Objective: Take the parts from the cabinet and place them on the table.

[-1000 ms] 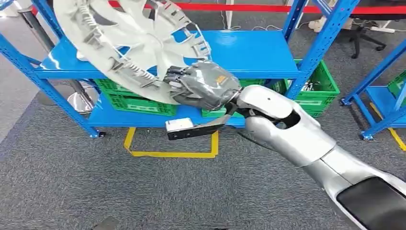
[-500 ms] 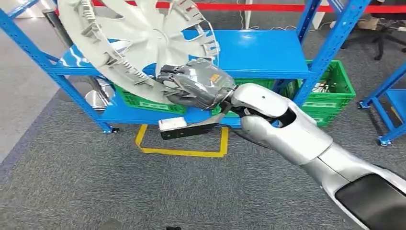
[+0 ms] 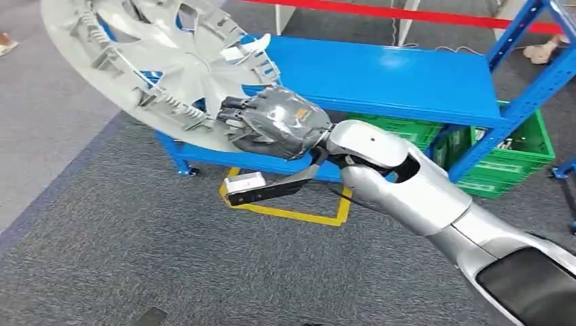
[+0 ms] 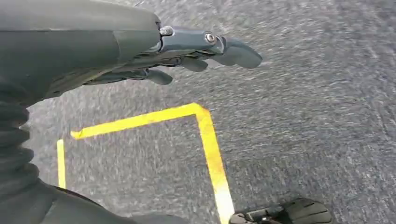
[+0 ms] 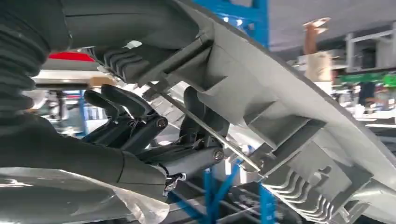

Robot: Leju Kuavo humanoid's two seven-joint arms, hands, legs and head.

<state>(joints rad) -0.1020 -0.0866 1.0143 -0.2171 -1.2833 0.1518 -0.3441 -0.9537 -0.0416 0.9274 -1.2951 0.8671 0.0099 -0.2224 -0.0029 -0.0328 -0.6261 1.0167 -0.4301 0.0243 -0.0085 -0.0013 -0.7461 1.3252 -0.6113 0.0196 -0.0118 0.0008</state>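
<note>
Hubcap (image 3: 163, 64), grey plastic, ribbed back side facing me, tilted up in the air in front of the blue shelving rack (image 3: 401, 78). My right hand (image 3: 275, 122) grips its lower rim, thumb on one face, fingers (image 5: 126, 109) curled round the other. Left hand (image 4: 187, 51) hangs over grey carpet (image 3: 102, 258), fingers loosely extended and apart, holding nothing. Yellow floor tape (image 4: 210, 144) below it. Green crates (image 3: 506, 159) sit on the rack's bottom shelf.
</note>
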